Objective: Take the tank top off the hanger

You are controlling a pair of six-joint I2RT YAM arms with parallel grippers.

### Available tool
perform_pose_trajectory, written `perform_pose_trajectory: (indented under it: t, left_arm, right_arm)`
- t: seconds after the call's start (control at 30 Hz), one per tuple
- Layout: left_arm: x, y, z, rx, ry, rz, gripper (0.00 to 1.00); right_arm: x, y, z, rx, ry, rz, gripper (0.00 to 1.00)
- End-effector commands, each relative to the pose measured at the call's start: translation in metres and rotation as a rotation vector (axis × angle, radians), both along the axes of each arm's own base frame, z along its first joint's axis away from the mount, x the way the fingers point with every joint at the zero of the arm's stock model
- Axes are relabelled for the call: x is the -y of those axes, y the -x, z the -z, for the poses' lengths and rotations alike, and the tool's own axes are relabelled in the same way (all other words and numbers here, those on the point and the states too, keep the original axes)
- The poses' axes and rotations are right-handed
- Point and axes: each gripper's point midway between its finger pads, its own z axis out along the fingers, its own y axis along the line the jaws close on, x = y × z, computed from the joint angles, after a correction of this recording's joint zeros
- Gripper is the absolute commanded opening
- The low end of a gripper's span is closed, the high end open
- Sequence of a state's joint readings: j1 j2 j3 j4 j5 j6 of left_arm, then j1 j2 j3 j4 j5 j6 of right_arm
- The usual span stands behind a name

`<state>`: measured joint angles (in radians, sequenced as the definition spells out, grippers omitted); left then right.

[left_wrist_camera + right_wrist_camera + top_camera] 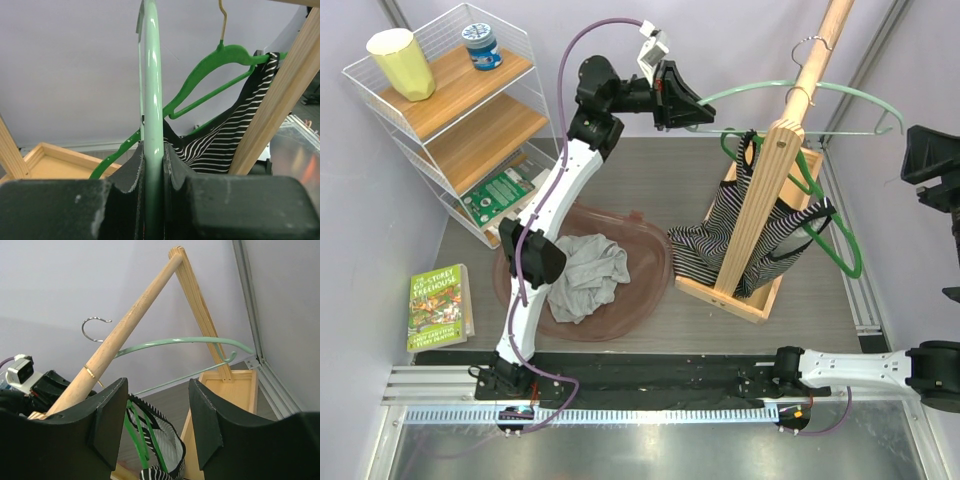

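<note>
Black-and-white striped tank top (pixel 705 245), bright green hanger (pixel 235 52), pale mint hanger (pixel 152 75), light tan wooden rack (pixel 760 200), grey shirt (pixel 588 275), reddish-brown basin (pixel 650 240), yellow cup (pixel 402 62), green-covered book (pixel 438 305)

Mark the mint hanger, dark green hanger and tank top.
mint hanger (pixel 152 75), left wrist view, rising bar
dark green hanger (pixel 235 52), left wrist view, neck under hook
tank top (pixel 705 245), top external view, lower left fabric

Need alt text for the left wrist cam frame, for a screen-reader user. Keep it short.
Left pincer clamped on a pale mint hanger running straight up mid-frame. Behind it, a striped tank top hangs on a bright green hanger beside a slanted wooden post, against a plain wall.
</note>
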<state>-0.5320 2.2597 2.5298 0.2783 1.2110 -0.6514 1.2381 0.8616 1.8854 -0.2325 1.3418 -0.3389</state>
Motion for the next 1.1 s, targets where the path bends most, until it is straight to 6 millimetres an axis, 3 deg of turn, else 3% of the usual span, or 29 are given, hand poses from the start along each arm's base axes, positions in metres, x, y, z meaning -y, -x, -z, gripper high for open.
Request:
perform_pose_trajectory:
  t: [0.0, 0.17, 0.3, 0.57, 0.73, 1.07]
  left_arm:
    - [-0.004, 0.023, -0.038, 0.181, 0.06, -0.033, 0.0]
    - [-0.004, 0.007, -0.044, 0.273, 0.083, -0.122, 0.0]
    - [-0.016, -0.012, -0.052, 0.311, 0.111, -0.195, 0.0]
    - [-0.023, -0.03, -0.048, 0.322, 0.118, -0.233, 0.0]
    - [-0.021, -0.019, -0.053, 0.367, 0.131, -0.191, 0.0]
    - [-0.014, -0.013, -0.029, 0.405, 0.053, -0.16, 0.0]
  right_arm:
    - [-0.028, -0.006, -0.003, 0.037, 0.034, -0.078, 0.58]
    - [-0.036, -0.007, -0.004, 0.049, 0.034, -0.098, 0.58]
    - [-0.049, -0.011, -0.002, 0.044, 0.072, -0.107, 0.58]
    - [-0.059, -0.013, 0.0, 0.052, 0.105, -0.122, 0.59]
    - [-0.061, -0.014, 0.002, 0.049, 0.111, -0.122, 0.59]
    - [-0.06, -0.013, 0.005, 0.053, 0.098, -0.125, 0.59]
